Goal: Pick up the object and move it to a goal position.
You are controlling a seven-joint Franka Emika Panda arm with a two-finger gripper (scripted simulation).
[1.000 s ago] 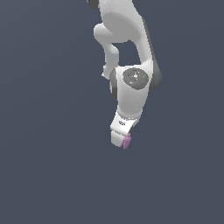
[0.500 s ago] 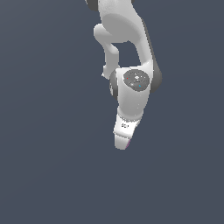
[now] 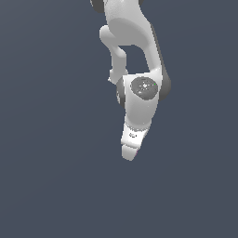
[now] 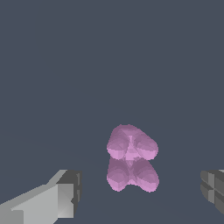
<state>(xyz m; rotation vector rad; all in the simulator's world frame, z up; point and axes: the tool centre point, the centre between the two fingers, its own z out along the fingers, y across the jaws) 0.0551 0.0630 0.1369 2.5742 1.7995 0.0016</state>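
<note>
The object (image 4: 131, 158), a small pink-purple item of joined lobed prongs, shows whole only in the wrist view, lying on the dark grey floor. My gripper (image 4: 141, 192) is open above it, one finger (image 4: 61, 196) on one side and the other finger (image 4: 213, 189) on the far side, neither touching it. The object lies between the fingers, nearer the first one. In the exterior view my white gripper (image 3: 130, 149) points down and hides most of the object beneath it.
The white arm (image 3: 135, 60) reaches down from the top of the exterior view. The dark grey floor (image 3: 51, 176) spreads all around.
My gripper has moved over the object. A second ago the pink-purple object showed at the gripper's tip in the exterior view; now the gripper hides most of it.
</note>
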